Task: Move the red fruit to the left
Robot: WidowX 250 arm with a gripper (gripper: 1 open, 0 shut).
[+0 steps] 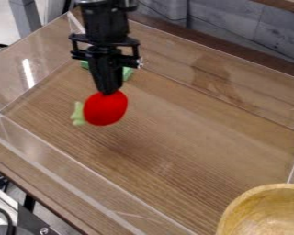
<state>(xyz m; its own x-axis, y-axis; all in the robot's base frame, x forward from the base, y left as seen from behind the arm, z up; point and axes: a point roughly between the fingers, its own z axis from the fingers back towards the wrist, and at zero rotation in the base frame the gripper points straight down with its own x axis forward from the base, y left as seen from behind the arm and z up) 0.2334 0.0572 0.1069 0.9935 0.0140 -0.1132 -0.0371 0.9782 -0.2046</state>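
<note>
Clamped on the red fruit [106, 109], the end effector [107, 89] is pointing nearly straight down, its two dark fingers pinching the fruit's upper side. Fruit and end effector are hanging over the left part of the wooden worktop [198, 138], inside the clear-walled enclosure [27, 73]; the fruit seems to be just above the wood, though I cannot tell whether it is touching.

Judging by its matte, rounded skin, the fruit is probably light, soft and not very slippery, so a pinch across its widest part looks safest; a grip near either tapered end could be squeezing it out sideways. Its small light-green leafy stem is sticking out at the lower left and looks too flimsy to serve as a handle. Nothing suggests it is fragile.

Counting what is showing: one red fruit, one flat green block [91, 62] lying at the far left and partly hidden behind the arm, one light wooden bowl [266, 213] peeking in at the lower right corner, and one arm. The green block is sitting well apart from the bowl and near the fruit.
</note>
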